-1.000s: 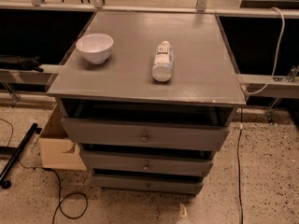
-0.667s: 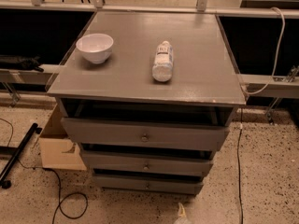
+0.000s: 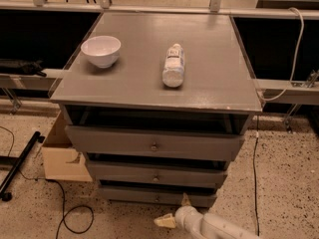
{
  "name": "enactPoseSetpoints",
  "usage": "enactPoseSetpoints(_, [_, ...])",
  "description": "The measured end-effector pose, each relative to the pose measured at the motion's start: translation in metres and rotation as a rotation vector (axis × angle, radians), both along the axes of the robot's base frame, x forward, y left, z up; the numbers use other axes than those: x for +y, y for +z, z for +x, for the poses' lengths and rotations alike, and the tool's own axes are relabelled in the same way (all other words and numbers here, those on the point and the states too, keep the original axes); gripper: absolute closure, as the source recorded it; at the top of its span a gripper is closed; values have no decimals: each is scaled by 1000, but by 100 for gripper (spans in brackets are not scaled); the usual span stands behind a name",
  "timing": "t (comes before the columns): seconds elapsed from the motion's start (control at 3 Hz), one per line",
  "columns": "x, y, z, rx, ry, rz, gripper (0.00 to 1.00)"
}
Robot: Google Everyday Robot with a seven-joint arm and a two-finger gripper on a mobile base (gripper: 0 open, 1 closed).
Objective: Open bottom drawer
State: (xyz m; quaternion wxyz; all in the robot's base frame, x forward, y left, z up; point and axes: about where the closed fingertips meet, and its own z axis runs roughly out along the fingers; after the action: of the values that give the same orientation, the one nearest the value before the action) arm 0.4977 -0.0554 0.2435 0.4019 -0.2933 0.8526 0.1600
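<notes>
- Gripper (image 3: pixel 175 210) hangs low over the floor, just in front of the cabinet's bottom front edge and a little right of its middle. You can see its white arm come in from the lower right.
- Its jaws look spread apart and hold nothing.
- The bottom drawer (image 3: pixel 124 194) is the lowest of three grey fronts, right down by the floor. It looks closed, and it sits further back than the two above it.
- Its long side runs left to right. Its small round knob (image 3: pixel 157 199) is in the middle of the front, just up and to the left of the jaws and very near them.
- Your next move turns on that gap. I think the jaws must go a bit left and in before they can close round the knob.
- The front is slim, flat painted wood. The knob is small, hard metal, so it may slip.
- On the surface (image 3: pixel 139 91), a white bowl (image 3: pixel 101 50) stands near the back left corner. A bottle (image 3: pixel 174 64) lies on its side near the middle.
</notes>
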Motion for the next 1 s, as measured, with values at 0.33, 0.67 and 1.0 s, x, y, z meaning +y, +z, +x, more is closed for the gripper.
enactPoseSetpoints(0.33, [-5, -15, 8, 23, -23, 0, 0])
enactPoseSetpoints(0.67, [-5, -15, 8, 24, -24, 0, 0])
enactPoseSetpoints(1.0, [-2, -33, -6, 84, -27, 28, 0])
